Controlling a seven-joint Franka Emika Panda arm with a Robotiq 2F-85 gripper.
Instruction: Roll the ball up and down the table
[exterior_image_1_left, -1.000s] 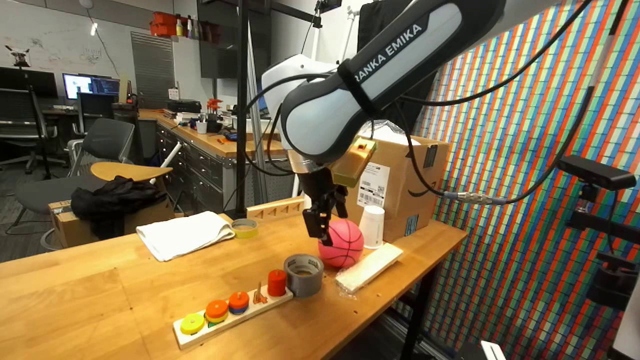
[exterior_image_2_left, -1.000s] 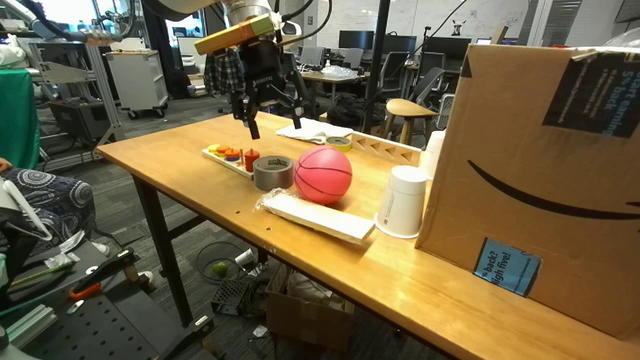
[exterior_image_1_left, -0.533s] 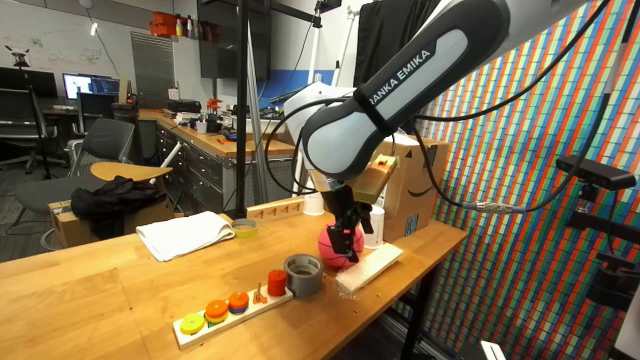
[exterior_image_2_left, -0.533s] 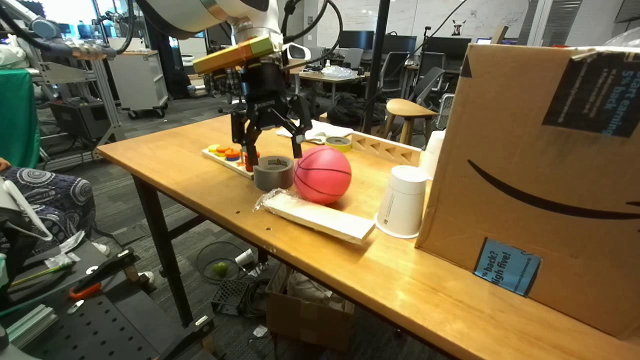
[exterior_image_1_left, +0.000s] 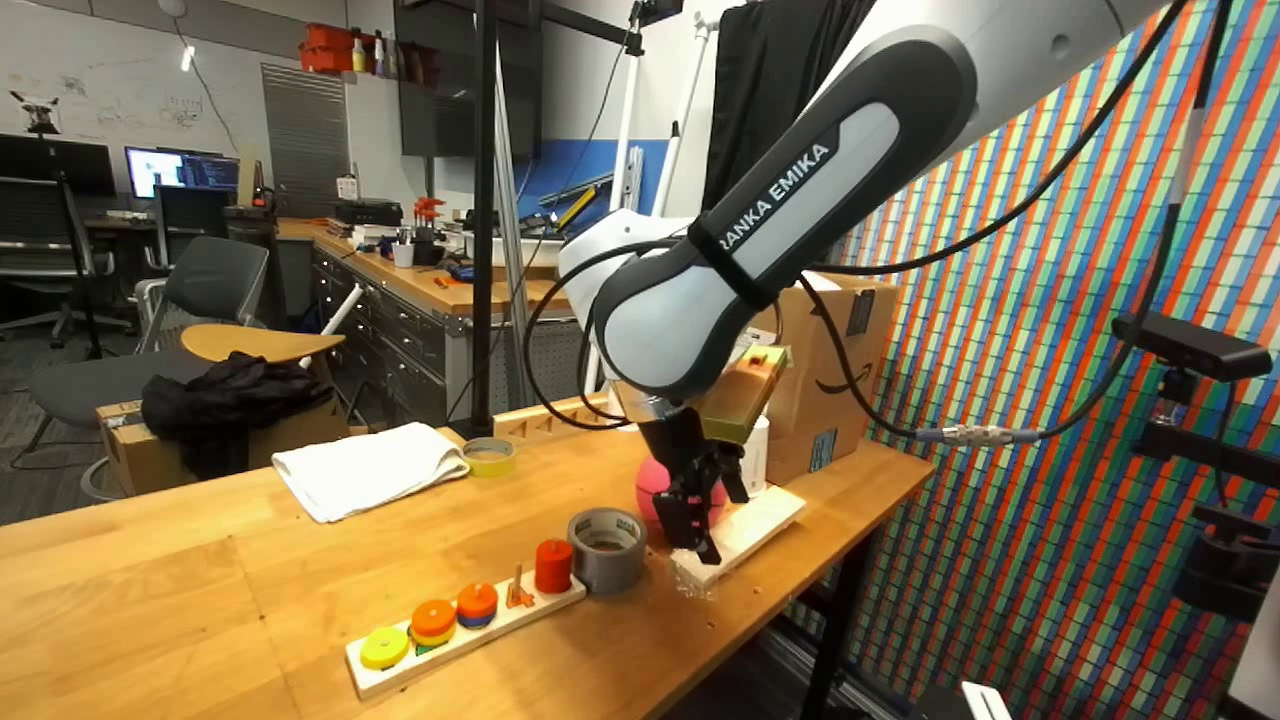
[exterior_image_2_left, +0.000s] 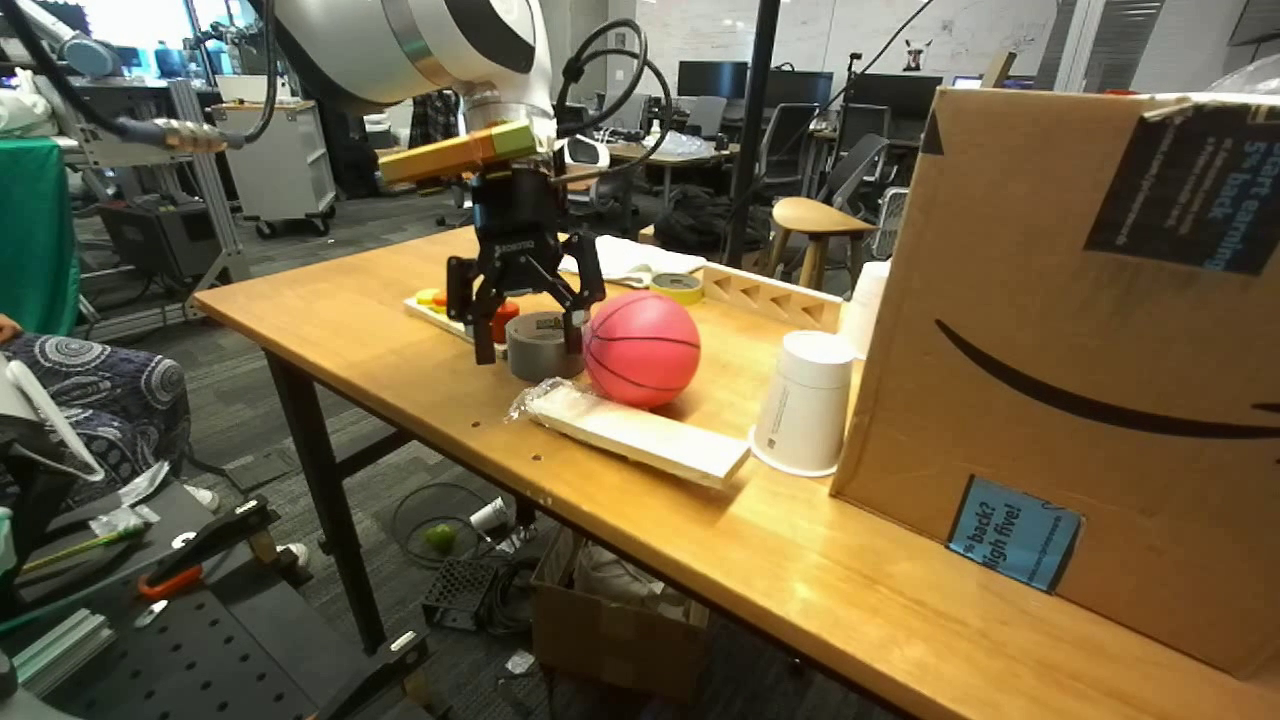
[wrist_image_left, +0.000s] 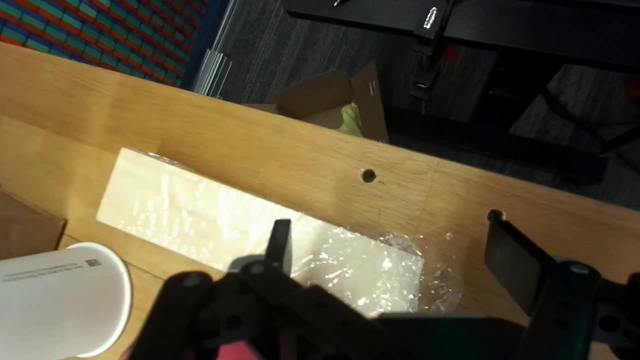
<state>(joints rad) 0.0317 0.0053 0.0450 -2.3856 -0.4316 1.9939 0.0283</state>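
The gripper (exterior_image_2_left: 529, 348) is being held low over the table (exterior_image_1_left: 180, 590) by the Franka arm (exterior_image_1_left: 790, 200), pointed downward. Its fingers (wrist_image_left: 517, 265) are being held well apart; in the wrist view, part of a film-wrapped pale board (exterior_image_2_left: 640, 432) and some bare tabletop are being framed by the gap. A yellow-and-green block (exterior_image_2_left: 460, 153) is being carried at the wrist, slightly tilted.

The pink ball (exterior_image_2_left: 645, 350), marked with dark seams, is being supported by the tabletop just beside the gripper. It is being flanked by a grey tape roll (exterior_image_1_left: 612, 570) on one side and, farther off, by an upturned paper cup (exterior_image_2_left: 803, 405) on the other. In an exterior view the ball (exterior_image_1_left: 652, 480) is being partly screened by the gripper; in the wrist view only a pink patch of it is being shown, at the lower edge. Whether the ball is being touched by the nearer finger cannot be told with certainty from these angles.

Surroundings: the cup is being backed by a cardboard box (exterior_image_2_left: 1050, 330). A peg toy (exterior_image_1_left: 456, 638) with coloured rings is being carried by the table, just beside the grey tape roll. A folded white cloth (exterior_image_1_left: 370, 470), a yellow tape roll (exterior_image_1_left: 490, 467) and a notched wooden strip (exterior_image_2_left: 770, 297) are being supported near one another, toward an edge.
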